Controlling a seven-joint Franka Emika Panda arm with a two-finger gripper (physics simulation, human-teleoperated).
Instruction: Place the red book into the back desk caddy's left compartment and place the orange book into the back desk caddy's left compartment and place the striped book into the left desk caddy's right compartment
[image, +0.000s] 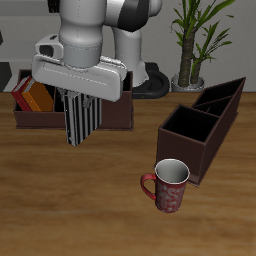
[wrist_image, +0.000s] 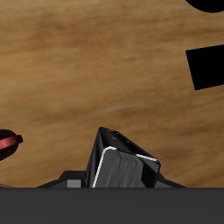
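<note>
Two books are already standing in the back desk caddy (image: 112, 112): the red book (image: 45, 92) and the orange book (image: 27, 98) are leaning side by side in its end cell, at the far side of the counter (image: 90, 210). We are seeing only their upper parts above the dark wall.

Our hand (image: 78, 96) is hanging in front of this caddy and is clamped on the striped book (image: 80, 120). The book is hanging upright below the hand, with its black and pale stripes running up and down, and its lower edge is staying clear of the wooden surface. In the wrist view the same book (wrist_image: 122, 162) is showing as a dark slab with a thin pale outline, held close under the camera.

One more organiser, the left desk caddy (image: 205, 125), is lying diagonally on the counter, well apart from the hand. Its right compartment (image: 187, 128), the big squarish cell at the end nearer the front edge, is showing only dark inner walls.

A red mug (image: 168, 184) with a pale inside is standing just in front of that compartment, near the front edge. A potted plant (image: 196, 40) is standing behind the counter, beside the robot's base.
</note>
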